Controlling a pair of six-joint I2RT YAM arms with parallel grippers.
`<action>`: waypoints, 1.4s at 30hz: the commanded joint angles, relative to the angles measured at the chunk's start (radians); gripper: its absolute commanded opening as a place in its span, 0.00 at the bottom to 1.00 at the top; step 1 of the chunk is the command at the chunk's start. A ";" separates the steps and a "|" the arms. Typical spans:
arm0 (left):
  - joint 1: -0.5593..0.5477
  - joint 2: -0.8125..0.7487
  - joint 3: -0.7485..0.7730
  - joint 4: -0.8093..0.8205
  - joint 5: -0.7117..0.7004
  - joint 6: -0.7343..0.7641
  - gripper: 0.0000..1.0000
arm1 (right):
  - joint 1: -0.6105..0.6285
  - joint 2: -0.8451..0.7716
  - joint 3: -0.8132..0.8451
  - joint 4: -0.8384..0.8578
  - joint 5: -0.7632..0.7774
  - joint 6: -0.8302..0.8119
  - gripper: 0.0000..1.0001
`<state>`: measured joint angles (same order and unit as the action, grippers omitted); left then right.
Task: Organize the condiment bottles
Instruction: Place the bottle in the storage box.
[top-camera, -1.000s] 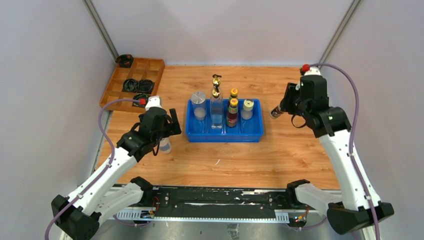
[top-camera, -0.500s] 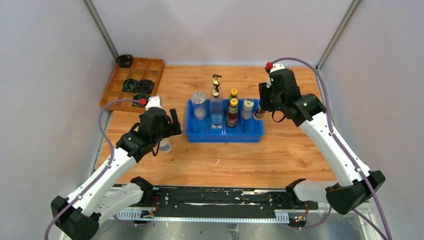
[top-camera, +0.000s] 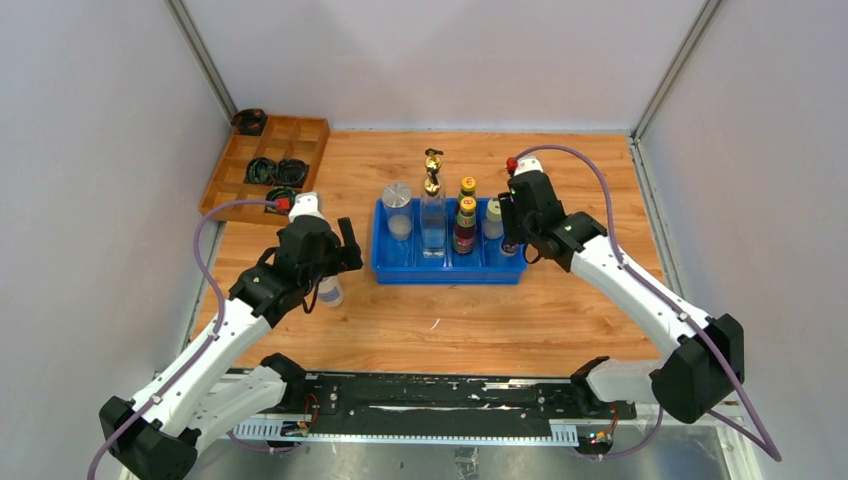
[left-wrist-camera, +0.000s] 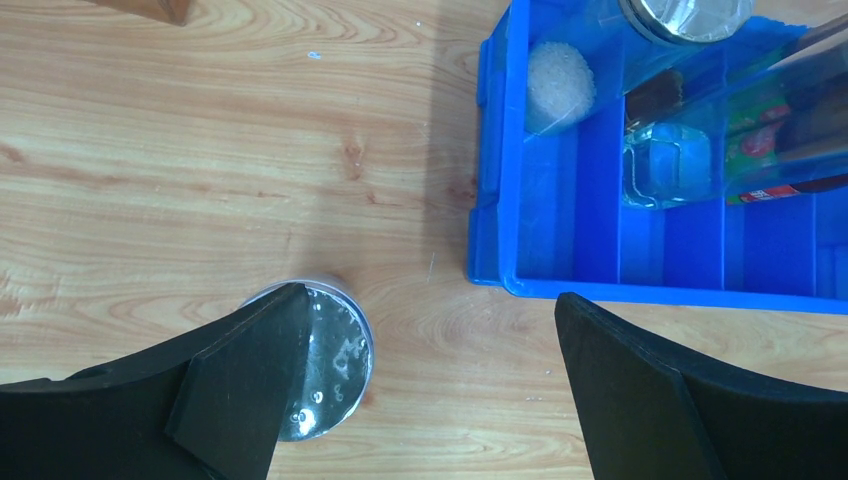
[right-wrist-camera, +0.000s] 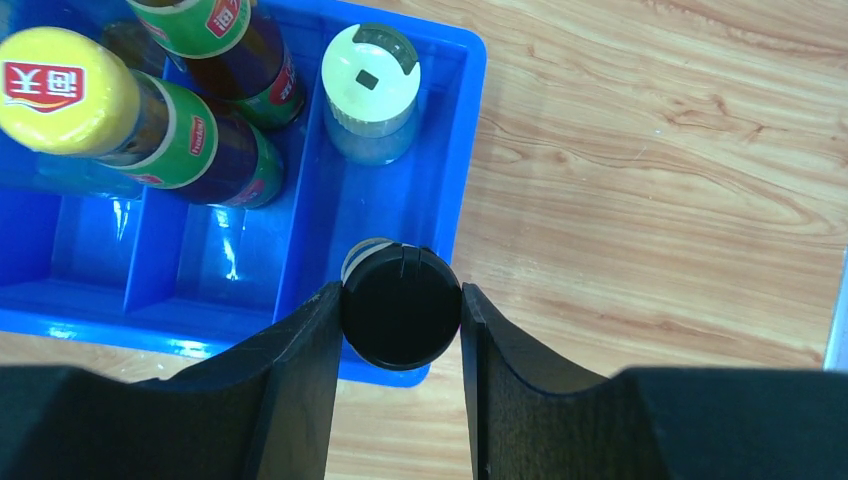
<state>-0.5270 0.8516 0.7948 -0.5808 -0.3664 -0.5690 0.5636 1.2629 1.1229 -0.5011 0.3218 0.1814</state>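
While right gripper pinches small round black-capped bottle over end compartment of blue plastic divided bin: likely light, rigid, slick; grip cap sides squarely. Left gripper spread wide.

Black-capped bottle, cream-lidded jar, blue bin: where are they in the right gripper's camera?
Black-capped bottle (right-wrist-camera: 401, 307): right wrist view, centre of its cap.
Cream-lidded jar (right-wrist-camera: 370, 75): right wrist view, middle of its lid.
Blue bin (right-wrist-camera: 452, 180): right wrist view, its right wall.

Glossy plastic bin, wood table, matt black-capped bottle
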 joint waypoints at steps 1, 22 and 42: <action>-0.005 -0.011 0.007 -0.014 -0.003 -0.004 1.00 | 0.019 0.012 -0.067 0.164 0.028 -0.007 0.00; -0.005 -0.009 0.024 -0.029 -0.017 0.013 1.00 | 0.038 0.228 -0.094 0.223 0.033 0.009 0.00; -0.005 0.004 0.047 -0.049 -0.040 0.021 1.00 | 0.041 0.070 -0.105 0.167 0.001 -0.003 0.55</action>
<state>-0.5270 0.8520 0.8127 -0.6151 -0.3828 -0.5560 0.5892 1.4014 1.0264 -0.3027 0.3305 0.1825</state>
